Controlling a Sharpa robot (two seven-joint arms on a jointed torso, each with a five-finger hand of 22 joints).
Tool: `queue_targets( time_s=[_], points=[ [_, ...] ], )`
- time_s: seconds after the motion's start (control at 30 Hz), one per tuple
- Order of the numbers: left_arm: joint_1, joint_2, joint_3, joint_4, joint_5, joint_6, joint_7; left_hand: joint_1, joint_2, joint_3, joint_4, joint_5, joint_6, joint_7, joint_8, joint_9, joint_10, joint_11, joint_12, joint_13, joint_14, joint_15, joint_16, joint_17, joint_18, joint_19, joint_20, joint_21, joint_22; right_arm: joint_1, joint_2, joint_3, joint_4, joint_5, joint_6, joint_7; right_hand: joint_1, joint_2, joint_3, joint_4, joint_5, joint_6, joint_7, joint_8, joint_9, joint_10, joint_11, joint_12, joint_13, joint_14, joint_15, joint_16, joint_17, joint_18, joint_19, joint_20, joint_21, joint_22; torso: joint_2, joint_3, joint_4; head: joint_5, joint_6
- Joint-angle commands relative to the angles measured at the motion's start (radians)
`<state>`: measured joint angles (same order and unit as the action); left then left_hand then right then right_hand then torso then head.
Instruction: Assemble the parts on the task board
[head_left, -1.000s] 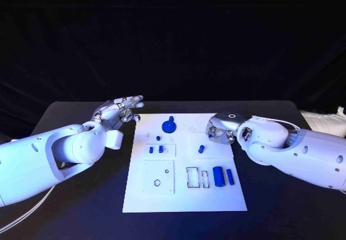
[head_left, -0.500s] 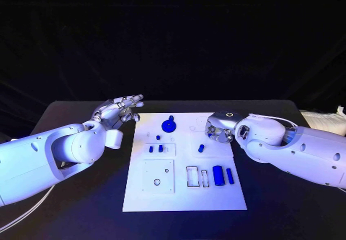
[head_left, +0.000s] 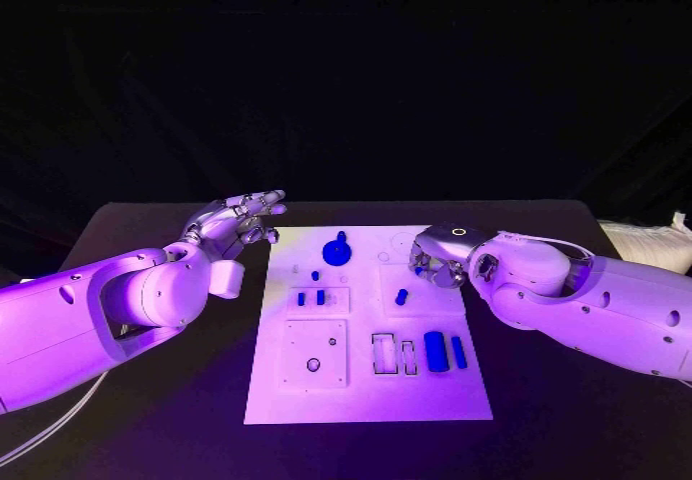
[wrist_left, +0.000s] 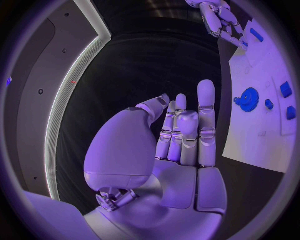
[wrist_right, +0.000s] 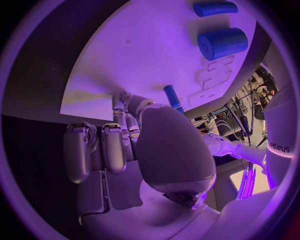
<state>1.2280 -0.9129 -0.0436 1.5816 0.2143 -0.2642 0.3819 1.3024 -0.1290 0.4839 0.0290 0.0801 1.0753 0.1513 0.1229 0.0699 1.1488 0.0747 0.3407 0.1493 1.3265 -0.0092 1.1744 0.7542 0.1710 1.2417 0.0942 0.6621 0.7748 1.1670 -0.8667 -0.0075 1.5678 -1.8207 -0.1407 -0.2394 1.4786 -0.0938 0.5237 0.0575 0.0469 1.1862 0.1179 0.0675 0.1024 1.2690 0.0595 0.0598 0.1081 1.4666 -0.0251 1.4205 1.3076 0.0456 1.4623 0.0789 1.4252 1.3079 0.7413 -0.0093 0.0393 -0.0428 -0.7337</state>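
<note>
The white task board (head_left: 368, 390) lies mid-table. On it are a blue gear (head_left: 336, 250) at the far end, two small blue pegs (head_left: 310, 298) in a left pocket, a loose blue peg (head_left: 401, 296), and a thick blue cylinder (head_left: 436, 351) beside a thin one (head_left: 459, 350). My right hand (head_left: 437, 258) hovers over the board's far right part with its fingers (wrist_right: 112, 147) curled in. A small blue peg shows in them, and the loose peg (wrist_right: 172, 96) lies just beyond the fingertips. My left hand (head_left: 238, 218) is raised off the board's far left corner, fingers (wrist_left: 187, 130) straight and apart, holding nothing.
A square recessed plate with holes (head_left: 315, 352) sits at the board's near left, and two narrow slots (head_left: 395, 354) lie next to the cylinders. Black table (head_left: 159, 400) surrounds the board on all sides. The left wrist view shows the gear (wrist_left: 249, 99) and the right hand (wrist_left: 222, 17).
My right hand has stayed where it was. The left hand and the parts on the board have stayed put.
</note>
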Motion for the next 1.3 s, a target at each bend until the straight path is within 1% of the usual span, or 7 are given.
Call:
queue_targets(
  time_s=[0.03, 0.3, 0.6, 0.97, 1.07, 1.17, 1.3],
  points=[
    [0.000, 0.001, 0.000, 0.002, 0.004, 0.017, 0.000, 0.004, 0.008, 0.000, -0.005, 0.005, -0.007, 0.002, 0.004, -0.001, -0.006, -0.002, 0.006, 0.001, 0.002, 0.002, 0.002, -0.001, 0.011, 0.001, 0.000, -0.005, -0.001, -0.008, 0.001, -0.005, 0.001, -0.005, -0.034, -0.005, -0.021, -0.004, 0.024, -0.019, 0.003, 0.008, -0.001, 0.002, 0.002, 0.011, -0.007, 0.003, -0.002, 0.066, 0.001, 0.006, 0.050, 0.002, 0.015, 0.001, 0.004, 0.064, 0.000, -0.0003, -0.0002, -0.001, 0.002],
    [0.000, 0.002, 0.000, 0.000, 0.004, 0.020, -0.004, 0.005, 0.009, -0.001, -0.007, 0.005, -0.009, 0.003, 0.004, -0.002, -0.012, 0.000, 0.009, 0.002, 0.000, 0.003, 0.001, -0.005, 0.011, 0.001, 0.001, -0.007, -0.002, -0.008, -0.006, -0.003, 0.009, 0.005, -0.062, -0.002, -0.030, -0.007, 0.022, -0.018, 0.002, 0.011, -0.001, 0.003, 0.003, 0.012, -0.008, 0.003, -0.004, 0.066, 0.000, 0.007, 0.050, 0.003, 0.015, 0.001, 0.004, 0.064, 0.000, 0.0005, -0.0003, -0.001, 0.004],
    [0.000, 0.002, 0.000, -0.003, 0.003, 0.021, -0.008, 0.006, 0.009, -0.002, -0.009, 0.005, -0.012, 0.004, 0.004, -0.002, -0.021, 0.001, 0.012, 0.002, -0.003, 0.004, 0.000, -0.010, 0.011, 0.000, 0.001, -0.009, -0.003, -0.007, -0.037, 0.005, 0.043, 0.014, -0.068, -0.005, -0.038, -0.010, 0.020, -0.019, 0.002, 0.013, -0.001, 0.003, 0.005, 0.014, -0.008, 0.004, -0.006, 0.066, 0.000, 0.007, 0.050, 0.002, 0.015, 0.001, 0.004, 0.065, -0.001, -0.0007, -0.0012, -0.001, 0.005],
    [0.000, 0.001, 0.000, -0.007, 0.003, 0.021, -0.010, 0.007, 0.008, -0.002, -0.012, 0.006, -0.016, 0.006, 0.003, -0.002, -0.028, 0.003, 0.015, 0.003, -0.005, 0.005, 0.000, -0.013, 0.011, 0.000, 0.002, -0.010, -0.004, 0.006, -0.085, 0.015, 0.129, 0.019, -0.086, -0.013, -0.043, -0.012, 0.018, -0.020, 0.001, 0.014, -0.002, 0.004, 0.005, 0.015, -0.009, 0.004, -0.007, 0.066, -0.001, 0.008, 0.052, 0.002, 0.016, 0.000, 0.005, 0.066, -0.001, -0.0006, -0.0014, -0.001, 0.008],
    [0.000, 0.001, 0.000, -0.008, 0.003, 0.022, -0.011, 0.007, 0.008, -0.002, -0.012, 0.006, -0.017, 0.006, 0.003, -0.002, -0.030, 0.003, 0.016, 0.003, -0.006, 0.006, 0.000, -0.014, 0.011, -0.001, 0.003, -0.011, -0.004, 0.008, -0.089, 0.018, 0.155, 0.021, -0.095, -0.012, -0.043, -0.013, 0.017, -0.020, 0.001, 0.015, -0.002, 0.004, 0.006, 0.015, -0.009, 0.004, -0.008, 0.066, -0.001, 0.009, 0.052, 0.002, 0.016, 0.000, 0.006, 0.066, -0.001, -0.0009, 0.0002, -0.001, 0.009],
    [0.000, 0.002, 0.000, -0.009, 0.003, 0.024, -0.011, 0.007, 0.008, -0.003, -0.012, 0.006, -0.018, 0.007, 0.003, -0.003, -0.032, 0.004, 0.017, 0.004, -0.007, 0.006, 0.000, -0.014, 0.011, -0.001, 0.003, -0.011, -0.004, 0.009, -0.087, 0.019, 0.181, 0.021, -0.100, -0.010, -0.043, -0.013, 0.017, -0.020, 0.001, 0.015, -0.002, 0.004, 0.006, 0.015, -0.009, 0.004, -0.008, 0.066, -0.001, 0.009, 0.052, 0.002, 0.016, 0.000, 0.006, 0.067, 0.000, -0.0001, 0.0007, 0.004, 0.009],
    [-0.001, 0.003, 0.000, -0.009, 0.003, 0.026, -0.011, 0.007, 0.008, -0.003, -0.013, 0.006, -0.019, 0.007, 0.003, -0.003, -0.033, 0.004, 0.018, 0.004, -0.007, 0.007, 0.000, -0.015, 0.011, -0.001, 0.003, -0.012, -0.004, 0.008, -0.071, 0.020, 0.219, 0.021, -0.107, -0.006, -0.044, -0.013, 0.017, -0.020, 0.002, 0.015, -0.002, 0.004, 0.006, 0.016, -0.009, 0.004, -0.008, 0.066, -0.001, 0.009, 0.053, 0.002, 0.016, 0.000, 0.006, 0.066, 0.000, 0.0003, 0.0003, 0.014, 0.007]
  ],
)
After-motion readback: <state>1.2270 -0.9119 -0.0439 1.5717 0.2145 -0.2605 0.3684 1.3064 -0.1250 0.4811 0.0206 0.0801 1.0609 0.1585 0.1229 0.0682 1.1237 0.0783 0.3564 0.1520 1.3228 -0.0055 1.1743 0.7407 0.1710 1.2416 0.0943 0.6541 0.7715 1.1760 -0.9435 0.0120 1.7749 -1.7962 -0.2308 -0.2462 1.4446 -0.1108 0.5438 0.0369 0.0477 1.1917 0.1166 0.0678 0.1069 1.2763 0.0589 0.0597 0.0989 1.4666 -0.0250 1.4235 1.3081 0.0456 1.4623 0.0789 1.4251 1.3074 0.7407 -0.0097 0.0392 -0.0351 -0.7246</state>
